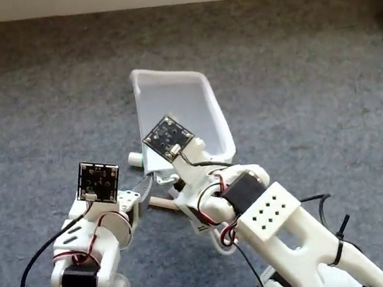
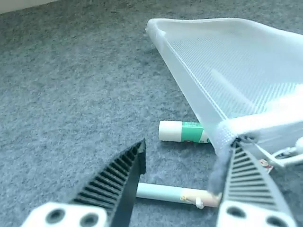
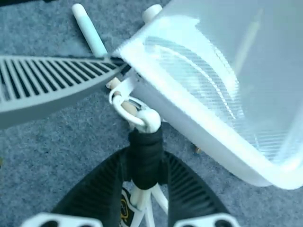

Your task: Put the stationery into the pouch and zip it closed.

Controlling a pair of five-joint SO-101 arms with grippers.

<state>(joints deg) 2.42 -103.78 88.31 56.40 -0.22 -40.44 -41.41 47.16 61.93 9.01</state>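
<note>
"See that? The right gripper (image 3: 145, 165) is clamped tight on the white zipper pull (image 3: 144, 144). But the glue stick (image 2: 182, 131) and the pen (image 2: 163, 191) lie on the carpet (image 2: 71, 94) just beside the pouch (image 1: 179, 106), not in it."

"So if it drags the zip from here, I reckon it shuts them out."

"And the left gripper (image 2: 187, 146) gapes wide, holding nothing, with one finger just touching the pouch's corner. With nothing pinning it, the pouch would probably slide along with the pull."

From above, the white arms (image 1: 258, 212) hide the near end of the translucent white mesh pouch (image 1: 179, 109), most of the white green-labelled glue stick (image 1: 135, 158) and much of the slim pale pen (image 1: 161, 203).
</note>
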